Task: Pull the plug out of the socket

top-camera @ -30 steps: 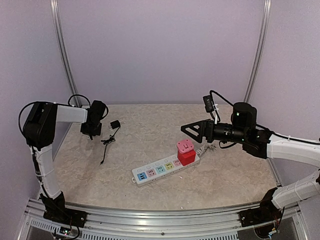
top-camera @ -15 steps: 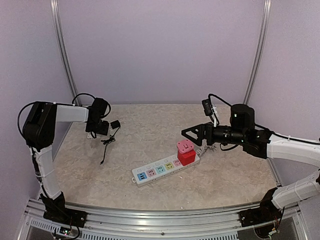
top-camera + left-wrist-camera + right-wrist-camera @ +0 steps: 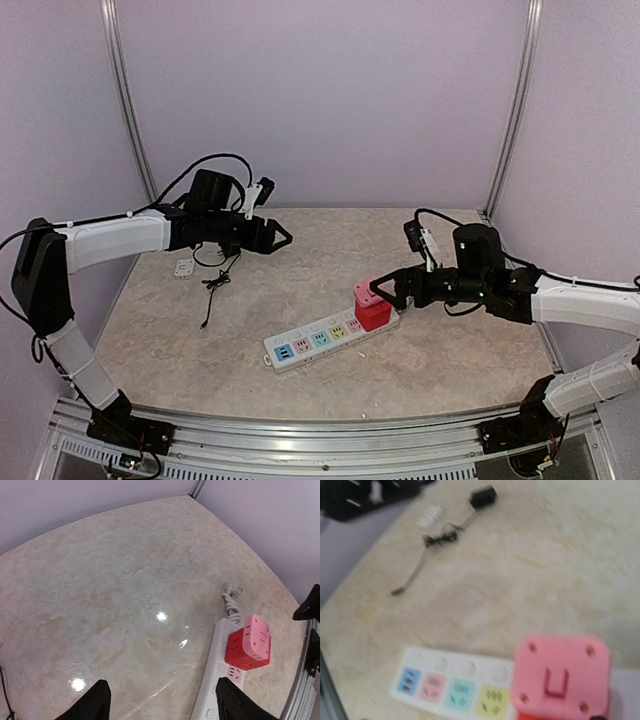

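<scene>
Toward the near side of the table (image 3: 460,350) lies the socket (image 3: 318,339), a long rigid strip, probably light enough to lift with the plug, so it needs pinning. On its right end sits the plug (image 3: 371,304), a stiff red-and-pink cube with smooth faces; grip two opposite side walls and pull straight up. Just beside it the right fingers (image 3: 390,283) stand spread; farther off, the left fingers (image 3: 95,702) are spread and empty. Prongs are hidden; the right wrist view is blurred
</scene>
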